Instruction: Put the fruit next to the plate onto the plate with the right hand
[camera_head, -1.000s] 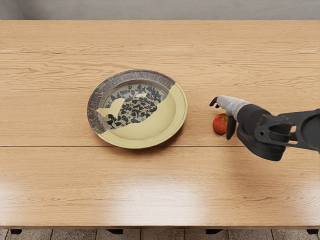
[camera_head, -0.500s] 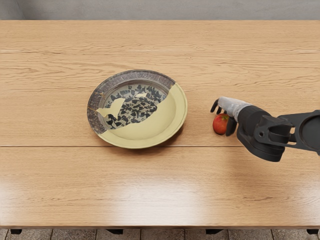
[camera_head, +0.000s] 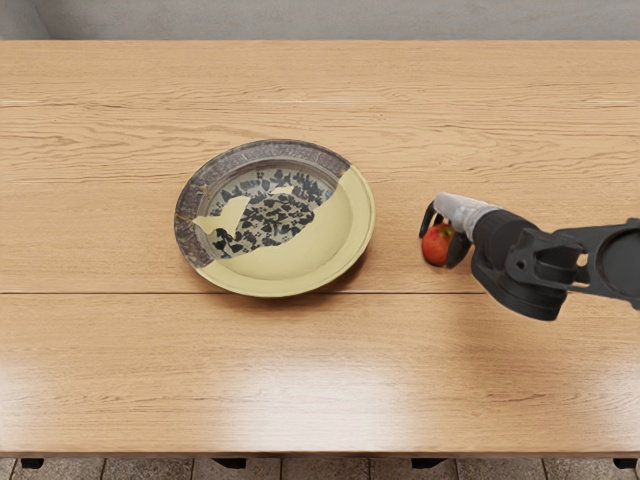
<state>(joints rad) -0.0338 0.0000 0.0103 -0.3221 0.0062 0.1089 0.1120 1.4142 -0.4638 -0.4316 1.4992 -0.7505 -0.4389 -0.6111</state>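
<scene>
one wooden table (camera_head: 320, 360) carries one plate (camera_head: 361, 222) and one fruit (camera_head: 435, 246). the plate, yellow with a dark patterned patch, sits a little left of the table's middle. the small red fruit lies on the wood just to the right of the plate, apart from its rim and not on it. one arm shows, coming in from the right edge. its right hand (camera_head: 450, 228) has its fingers curled around the fruit on both sides, grasping it at table level.
</scene>
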